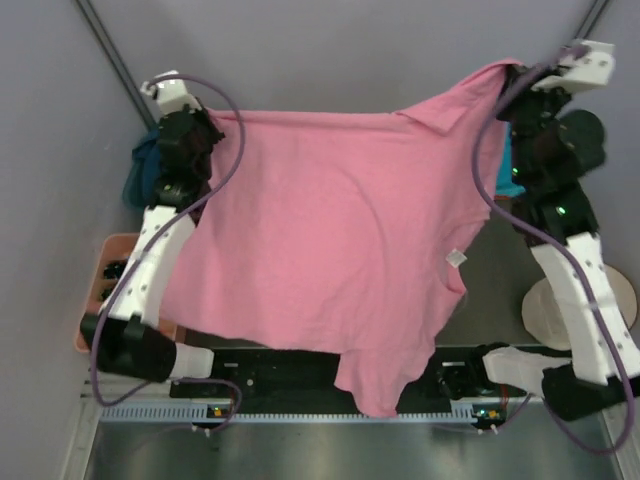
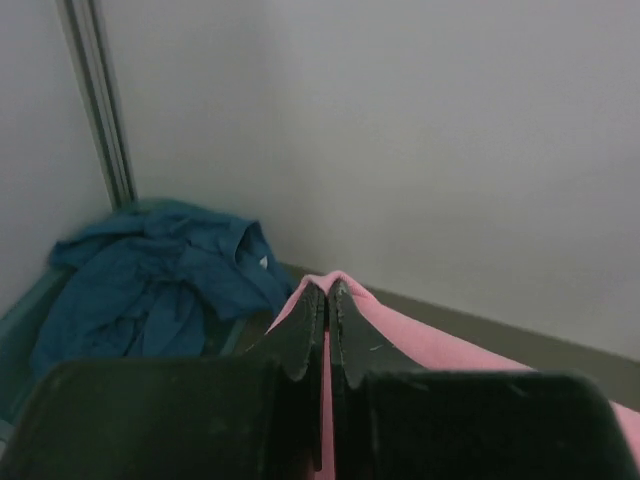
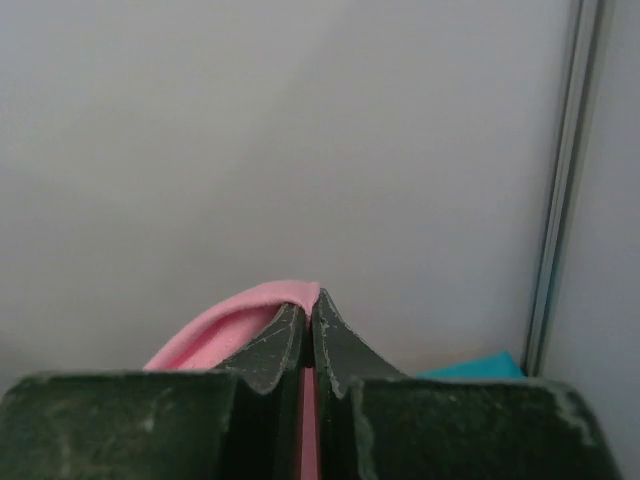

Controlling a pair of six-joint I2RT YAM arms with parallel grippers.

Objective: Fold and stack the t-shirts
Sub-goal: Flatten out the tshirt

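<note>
- Left gripper (image 2: 326, 292): jaws closed tight, pinching the pink shirt (image 1: 330, 250) at its far-left corner.
- Right gripper (image 3: 312, 305): jaws likewise clamped on the far-right corner.
- Shirt spread between both, hiding the table.
- Blue shirt (image 2: 150, 290): crumpled, far left.

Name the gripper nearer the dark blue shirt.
Left. The left gripper, gripping the pink shirt, is close beside the dark blue shirt; the right gripper is at the opposite side.

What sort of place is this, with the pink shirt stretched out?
Likely a lab test cell, not a home: two arms bolted to a metal table, bare grey walls close around, and the left claw and right claw holding a pink t-shirt spread between them.
</note>
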